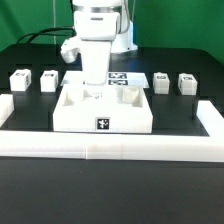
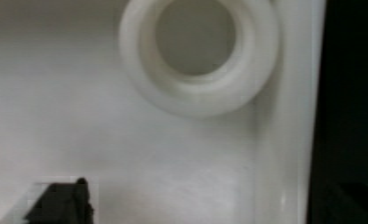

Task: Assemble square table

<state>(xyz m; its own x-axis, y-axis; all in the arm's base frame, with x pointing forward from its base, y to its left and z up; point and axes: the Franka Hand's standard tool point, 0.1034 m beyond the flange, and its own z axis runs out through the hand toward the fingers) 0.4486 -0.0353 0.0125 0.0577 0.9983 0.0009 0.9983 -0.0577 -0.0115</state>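
Observation:
The square table's slab (image 1: 75,112) lies white and thick at the table's middle, with a small tag on its near edge (image 1: 103,124). Two short white legs (image 1: 20,80) (image 1: 48,78) stand at the exterior view's left and two more legs (image 1: 162,80) (image 1: 187,82) at its right. My gripper (image 1: 93,88) is lowered straight onto the far part of the slab. The wrist view is filled by the slab's white face (image 2: 145,150) with a round ringed hole (image 2: 199,45). One dark fingertip (image 2: 60,205) shows far out to the side; the other is lost in the dark strip. The slab's edge sits between them.
The marker board (image 1: 122,77) lies just behind the slab. The long low white border wall (image 1: 110,148) runs along the front and up both sides (image 1: 212,118). The arm's white base stands at the back centre.

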